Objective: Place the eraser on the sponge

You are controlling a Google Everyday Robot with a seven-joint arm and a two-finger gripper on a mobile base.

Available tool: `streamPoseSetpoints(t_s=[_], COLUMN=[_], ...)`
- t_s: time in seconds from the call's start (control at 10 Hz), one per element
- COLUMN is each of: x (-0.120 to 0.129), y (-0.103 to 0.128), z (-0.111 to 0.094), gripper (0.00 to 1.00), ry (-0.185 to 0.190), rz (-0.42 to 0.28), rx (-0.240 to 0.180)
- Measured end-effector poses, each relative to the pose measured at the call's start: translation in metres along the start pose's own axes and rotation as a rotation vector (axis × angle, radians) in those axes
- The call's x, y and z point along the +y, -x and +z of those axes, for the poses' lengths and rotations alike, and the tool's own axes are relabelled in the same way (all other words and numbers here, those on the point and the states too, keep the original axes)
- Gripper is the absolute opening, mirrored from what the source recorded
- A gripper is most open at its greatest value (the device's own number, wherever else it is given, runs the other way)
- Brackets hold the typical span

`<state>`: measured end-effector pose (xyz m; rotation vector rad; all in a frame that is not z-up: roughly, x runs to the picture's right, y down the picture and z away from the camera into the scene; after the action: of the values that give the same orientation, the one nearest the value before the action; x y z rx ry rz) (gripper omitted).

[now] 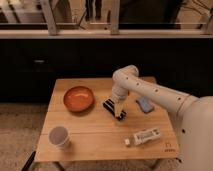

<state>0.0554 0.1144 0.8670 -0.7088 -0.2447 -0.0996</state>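
Observation:
The eraser (112, 107), a long black block, lies on the wooden table (90, 130) just right of the bowl. My gripper (119, 109) points straight down above the eraser's near end, with the white arm reaching in from the right. The sponge (145, 104), a small light-blue pad, rests on the table to the right of the gripper, apart from the eraser.
An orange bowl (79, 98) sits left of the eraser. A white cup (59, 137) stands at the front left corner. A clear bottle with a white label (144, 136) lies on its side near the front right edge. Dark cabinets back the table.

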Motion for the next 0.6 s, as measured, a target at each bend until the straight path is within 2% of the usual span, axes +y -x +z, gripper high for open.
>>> streamPoseSetpoints(t_s=[0.1,0.3,0.4,0.6], x=[-0.002,-0.004,-0.006,-0.01], y=[-0.002,-0.005,-0.004,-0.002], z=[0.006,0.032,0.043,0.051], gripper=[0.8,0.8,0.8,0.8], ry=[0.017,0.053,0.055,0.02], rz=[0.01,0.035,0.04,0.063], rx=[-0.022,-0.114,-0.148,-0.192])
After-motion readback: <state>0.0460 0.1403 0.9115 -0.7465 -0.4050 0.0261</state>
